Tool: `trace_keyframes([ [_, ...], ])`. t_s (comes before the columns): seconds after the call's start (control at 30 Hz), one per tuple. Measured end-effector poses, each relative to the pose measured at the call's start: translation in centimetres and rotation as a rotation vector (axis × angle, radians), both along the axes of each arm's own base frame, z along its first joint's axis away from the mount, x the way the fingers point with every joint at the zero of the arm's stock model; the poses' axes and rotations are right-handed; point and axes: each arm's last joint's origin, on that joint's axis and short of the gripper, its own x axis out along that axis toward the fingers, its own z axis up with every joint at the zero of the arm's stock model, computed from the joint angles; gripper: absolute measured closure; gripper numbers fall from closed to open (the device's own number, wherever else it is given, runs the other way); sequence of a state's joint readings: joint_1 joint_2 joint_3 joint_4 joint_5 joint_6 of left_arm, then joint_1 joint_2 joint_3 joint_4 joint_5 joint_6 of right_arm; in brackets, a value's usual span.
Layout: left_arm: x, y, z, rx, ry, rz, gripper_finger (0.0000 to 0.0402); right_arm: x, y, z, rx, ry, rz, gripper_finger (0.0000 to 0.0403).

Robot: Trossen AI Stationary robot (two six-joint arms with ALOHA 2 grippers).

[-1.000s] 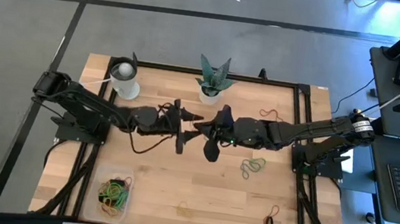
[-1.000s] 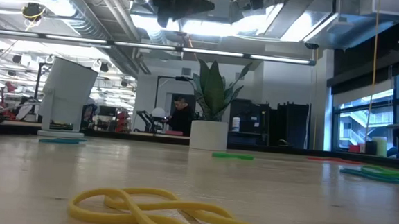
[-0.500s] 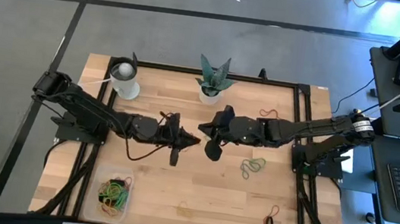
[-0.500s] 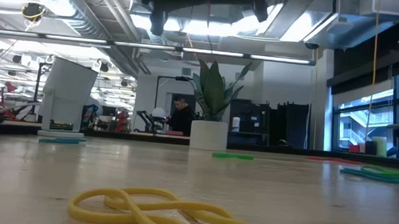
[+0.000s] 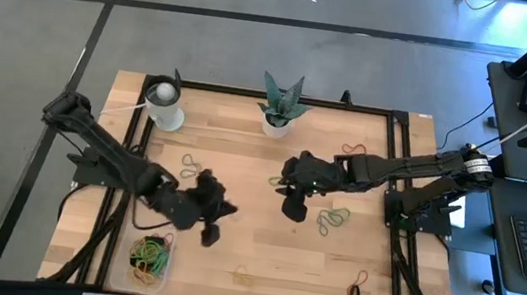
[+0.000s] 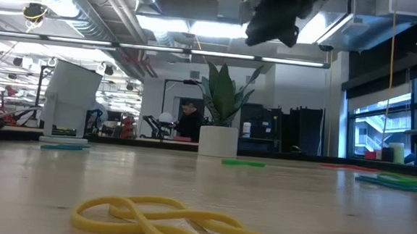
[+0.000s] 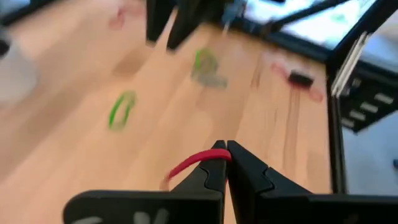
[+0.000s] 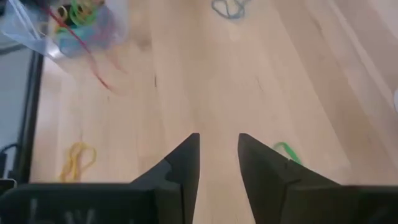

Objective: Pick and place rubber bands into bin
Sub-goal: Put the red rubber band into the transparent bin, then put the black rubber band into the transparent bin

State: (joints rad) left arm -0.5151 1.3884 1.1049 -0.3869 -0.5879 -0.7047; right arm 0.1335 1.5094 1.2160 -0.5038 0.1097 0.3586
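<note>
My left gripper (image 5: 212, 233) hovers just right of the clear bin (image 5: 124, 269), shut on a red rubber band (image 7: 189, 163). The bin holds a heap of green, red and yellow rubber bands (image 5: 150, 254) and stands at the table's near left. My right gripper (image 5: 293, 212) hangs open over the middle of the table with nothing between its fingers (image 8: 217, 155). Loose bands lie flat on the wood: a green one (image 5: 332, 219) beside the right gripper, another green one (image 5: 280, 181), a pale one (image 5: 189, 166), a red one (image 5: 354, 151) and a yellow one (image 6: 169, 220) near the front edge. My left gripper pinches the red band (image 7: 211, 154) between its two shut fingers. The rest of the loop (image 7: 180, 168) bows out to one side of them. The fingers slant down toward the table's right. The band is lifted clear of the wood.
A white cup (image 5: 164, 103) and a potted plant (image 5: 279, 109) stand along the far edge. A small black clip with a red band (image 5: 357, 292) lies at the near right. Black frame rails (image 5: 400, 144) run along the table's sides.
A second ago both grippers stood tip to tip over the middle of the table. My left gripper has since swung toward the near left, up to the bin. My right gripper has drawn back a little toward the right and near edge.
</note>
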Motion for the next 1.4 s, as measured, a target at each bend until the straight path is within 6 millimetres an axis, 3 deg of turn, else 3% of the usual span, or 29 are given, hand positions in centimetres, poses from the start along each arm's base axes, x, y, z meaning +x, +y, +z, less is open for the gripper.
trace_keyframes([
  [0.17,-2.7,-2.2,2.9,-0.159,0.195,0.033,0.0399,-0.1,0.3,-0.1,-0.02,0.008,0.028,0.0289],
  [0.27,-4.6,-3.7,3.2,-0.298,0.306,0.055,0.0399,-0.1,0.6,-0.1,-0.021,0.008,0.039,0.0289],
  [0.47,-8.6,-6.7,1.9,-0.567,0.486,0.234,0.0399,-0.3,1.4,-0.1,-0.021,0.009,0.064,0.0289],
  [0.7,-12.6,-10.2,-2.0,-0.659,0.669,0.384,0.0399,-1.0,3.4,-0.4,0.009,0.057,0.133,0.0289],
  [0.93,-12.3,-11.1,-5.4,-0.597,0.851,0.44,0.0392,-1.8,5.4,-0.6,0.049,0.092,0.149,0.0289],
  [1.27,-12.5,-10.9,-5.1,-0.559,0.862,0.332,0.0279,-4.7,8.6,-1.7,0.25,0.316,-0.102,0.029],
  [1.4,-12.8,-10.3,-4.4,-0.516,0.871,0.274,0.0248,-6.5,10.5,-2.0,0.298,0.377,-0.256,0.0314],
])
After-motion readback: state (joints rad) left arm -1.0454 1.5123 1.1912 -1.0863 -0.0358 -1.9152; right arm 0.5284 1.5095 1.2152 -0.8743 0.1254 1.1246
